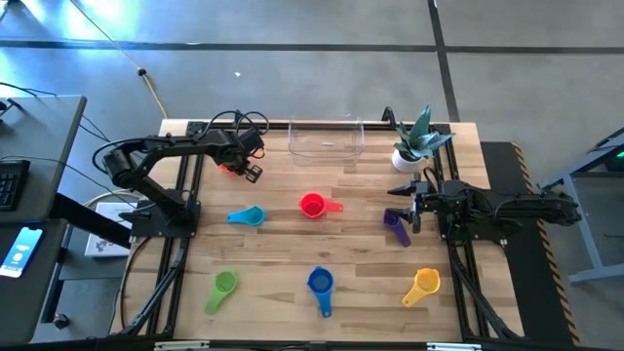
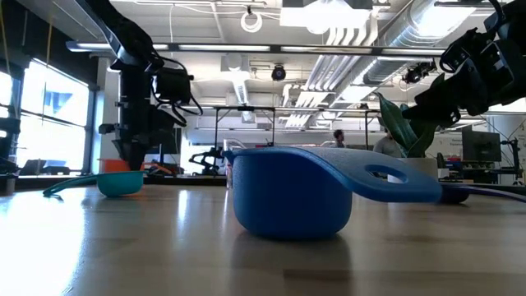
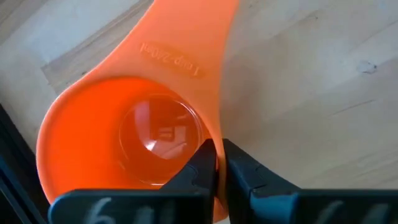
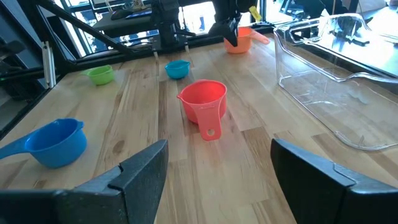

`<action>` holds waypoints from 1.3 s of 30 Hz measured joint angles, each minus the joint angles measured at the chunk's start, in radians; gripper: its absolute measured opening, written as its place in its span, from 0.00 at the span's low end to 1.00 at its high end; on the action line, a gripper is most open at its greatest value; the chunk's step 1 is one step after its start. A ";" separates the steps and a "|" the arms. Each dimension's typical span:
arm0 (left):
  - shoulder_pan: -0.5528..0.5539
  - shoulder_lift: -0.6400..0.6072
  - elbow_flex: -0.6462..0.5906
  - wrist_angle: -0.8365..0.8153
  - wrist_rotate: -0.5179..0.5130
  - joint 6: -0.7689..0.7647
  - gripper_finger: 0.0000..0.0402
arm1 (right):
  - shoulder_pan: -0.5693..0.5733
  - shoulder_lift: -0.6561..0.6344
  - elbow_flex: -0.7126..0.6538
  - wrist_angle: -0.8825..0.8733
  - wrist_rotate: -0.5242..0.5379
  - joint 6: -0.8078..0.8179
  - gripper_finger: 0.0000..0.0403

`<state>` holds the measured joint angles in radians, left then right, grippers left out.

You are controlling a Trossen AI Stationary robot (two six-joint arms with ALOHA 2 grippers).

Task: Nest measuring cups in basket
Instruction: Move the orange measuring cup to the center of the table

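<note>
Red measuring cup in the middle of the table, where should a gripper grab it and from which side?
Grip the red measuring cup by its rim, from above: it stands upright, mouth open, clear of its neighbours. Its flat handle lies low toward the right gripper, harder to pinch.

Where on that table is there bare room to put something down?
Bare wood lies between the red cup and the basket, and along the front edge between the green cup and blue cup. It is crowded by the plant, purple cup and right end effector.
</note>
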<state>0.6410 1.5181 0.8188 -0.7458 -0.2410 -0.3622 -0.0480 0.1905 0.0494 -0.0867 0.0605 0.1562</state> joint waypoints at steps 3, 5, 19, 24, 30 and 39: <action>-0.010 0.000 0.001 -0.017 0.000 0.000 0.02 | 0.000 0.000 0.000 0.000 0.000 0.000 0.68; -0.023 0.000 0.012 -0.052 0.000 0.000 0.01 | 0.000 0.000 0.000 0.000 0.000 0.000 0.68; -0.256 -0.020 0.267 -0.369 0.087 -0.081 0.00 | 0.000 0.000 0.000 0.000 0.000 0.000 0.68; -0.407 -0.102 0.296 -0.356 0.135 -0.195 0.00 | 0.000 0.000 0.000 0.000 0.000 0.000 0.68; -0.611 -0.187 0.296 -0.353 0.139 -0.320 0.00 | 0.000 0.000 0.000 0.000 0.000 0.000 0.68; -0.861 -0.158 0.296 -0.240 0.146 -0.476 0.00 | 0.000 0.000 0.000 0.000 0.000 0.000 0.68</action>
<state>-0.2203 1.3605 1.1145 -0.9854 -0.0951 -0.8384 -0.0479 0.1902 0.0492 -0.0866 0.0601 0.1562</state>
